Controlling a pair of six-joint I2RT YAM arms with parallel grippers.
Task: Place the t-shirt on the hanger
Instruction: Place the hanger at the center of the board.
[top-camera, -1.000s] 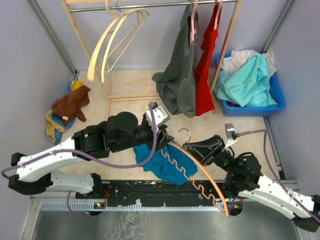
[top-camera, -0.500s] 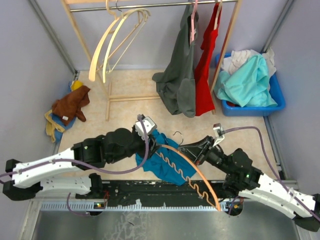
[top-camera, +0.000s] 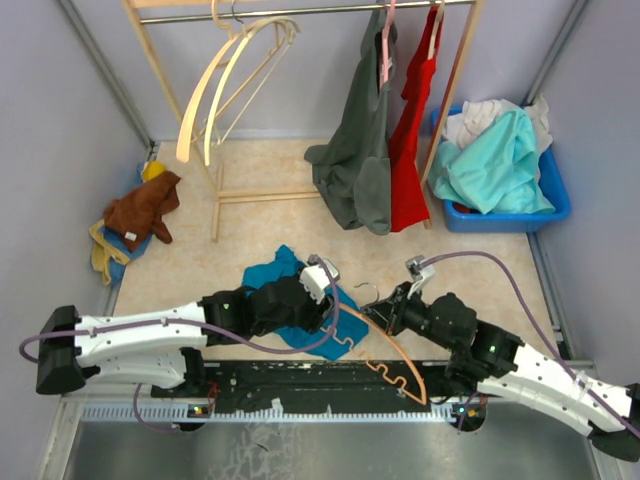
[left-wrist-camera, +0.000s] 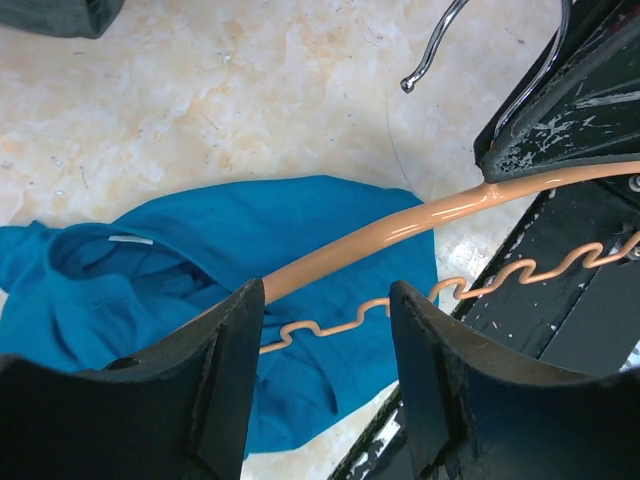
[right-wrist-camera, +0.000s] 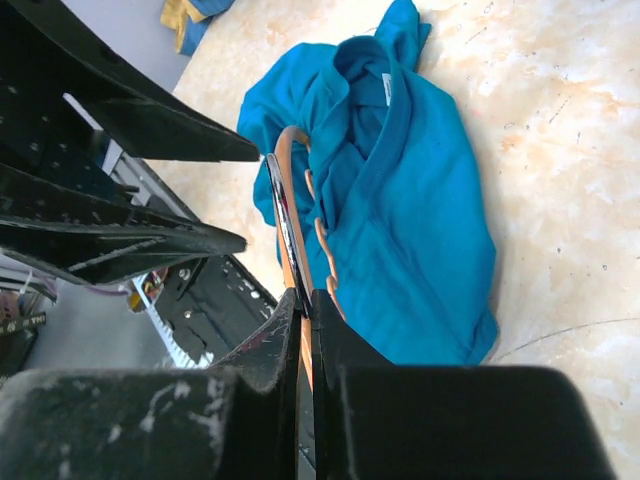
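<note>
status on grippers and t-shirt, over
Right gripper shut on hanger. Left gripper open over hanger. T-shirt crumpled on table under hanger, not yet hung. Nothing seen blocking.

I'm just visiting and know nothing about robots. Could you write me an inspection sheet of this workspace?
Surface: beige marbled tabletop, nothing spilled seen.
Job's things: teal t-shirt lies crumpled on the tabletop; orange hanger is over it, shirt not yet on it.
Clutter: cloth pile at the left edge; blue bin full of clothes at the right.
Grippers: left gripper open, both fingers on the same side of the hanger; right gripper shut on the hanger near its hook.
Cables: purple cable loops off each arm.
Surroundings: wooden rack holding cream hangers, a dark grey shirt and a red garment; grey walls.
</note>
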